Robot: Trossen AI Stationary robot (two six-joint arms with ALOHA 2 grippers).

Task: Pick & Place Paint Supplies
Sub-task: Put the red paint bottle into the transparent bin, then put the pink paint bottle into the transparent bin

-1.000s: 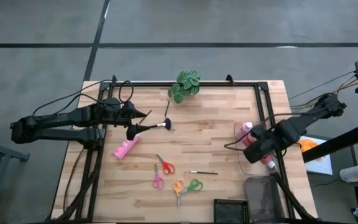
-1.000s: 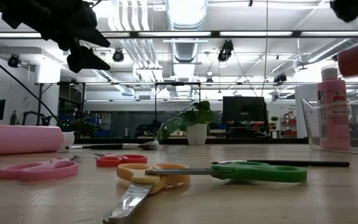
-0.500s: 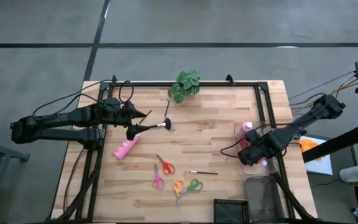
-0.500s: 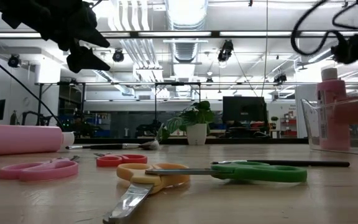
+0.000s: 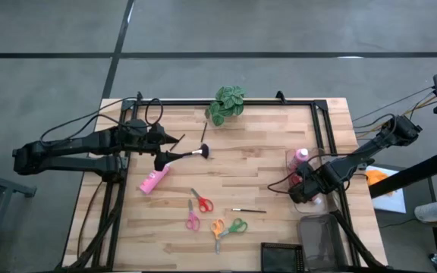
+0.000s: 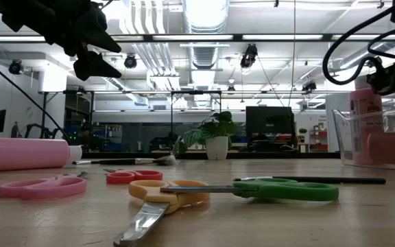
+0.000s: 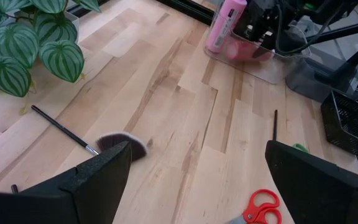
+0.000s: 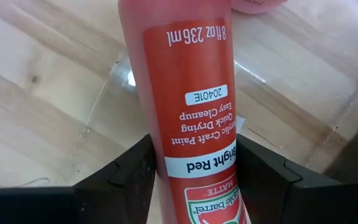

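Paint first: we see the right gripper (image 5: 303, 189) clamped on the red bottle (image 8: 194, 112), inside the clear tray (image 5: 292, 199) beside an upright pink bottle (image 5: 300, 157). Our left gripper (image 5: 160, 149) hangs above the fan brush (image 5: 201, 152), fingers apart.

A red squeeze bottle (image 8: 188, 118), labelled bright red acrylic craft paint, is seen lying low inside a clear container (image 5: 294, 161) at the table's right edge. A pink bottle (image 5: 301, 157) is stood upright in the same container. Another pink bottle (image 5: 153, 180) with a white cap is laid on its side on the left of the table. A fan-tipped brush (image 5: 194, 153) is laid near the plant, and a thin dark brush (image 5: 248, 210) is laid beside the scissors.
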